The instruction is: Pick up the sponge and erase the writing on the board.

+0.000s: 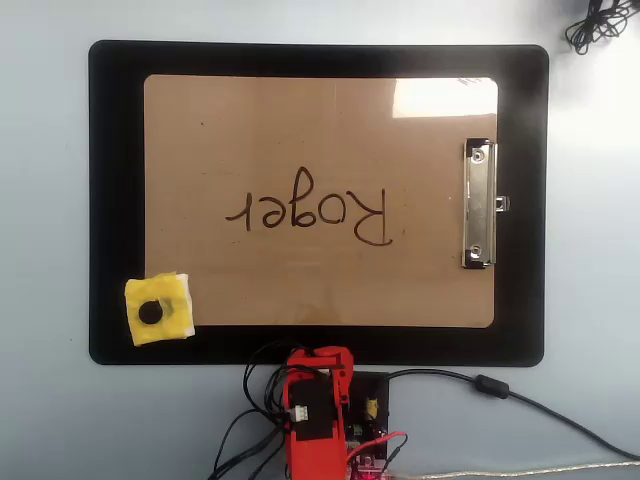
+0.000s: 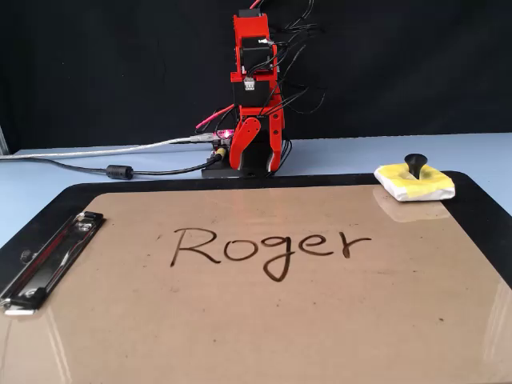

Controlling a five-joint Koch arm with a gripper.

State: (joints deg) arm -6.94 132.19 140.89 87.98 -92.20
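One board (image 2: 264, 320), a tan-brown clipboard with one silver metal clip (image 2: 48, 260) on its short edge at the left of the fixed view, lies on one black mat (image 2: 480, 200) on the desk (image 2: 48, 188) and bears one piece of writing (image 2: 270, 248), the dark marker word "Roger", at its centre. One sponge (image 2: 414, 182), small, square and yellow over a white underlayer with one black round knob at its centre, rests on the board's far right corner in the fixed view, overlapping onto the mat. Beyond the mat's far edge one red arm (image 2: 254, 72) stands folded, its claw (image 2: 260, 164) pointing down with jaws near together and holding nothing, well apart from the sponge.
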